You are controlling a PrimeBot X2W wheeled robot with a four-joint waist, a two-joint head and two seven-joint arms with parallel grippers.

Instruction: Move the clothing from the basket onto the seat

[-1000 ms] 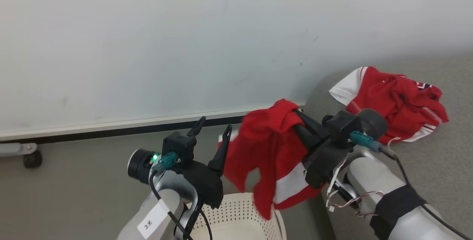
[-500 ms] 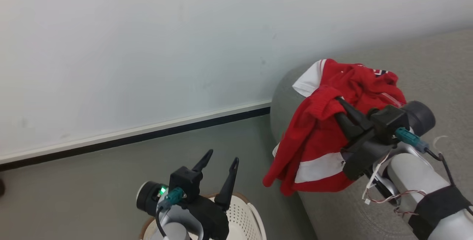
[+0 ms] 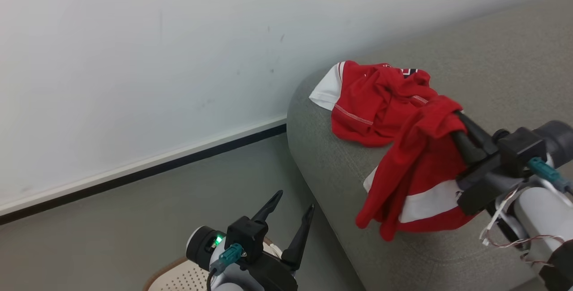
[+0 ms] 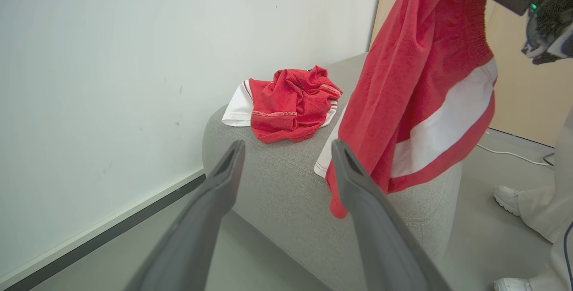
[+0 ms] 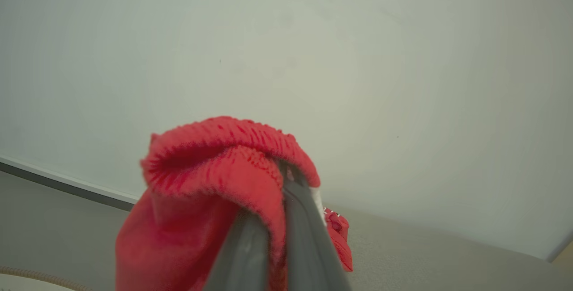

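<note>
Right gripper [image 3: 461, 130] — clamped tight on a bunched fold of one red garment [image 3: 416, 174], which hangs straight down, long axis vertical, white band low. Seat [image 3: 331, 165] lies directly beneath the cloth, near the cushion's end; can't tell whether the hem touches. Other red garment [image 3: 371, 103] lies crumpled on the seat just beyond, toward the wall. Left gripper [image 3: 294, 199] — fingers spread, empty, low by the basket [image 3: 179, 277], well apart. The drop looks like the right arm's job: lower, then let go.
</note>
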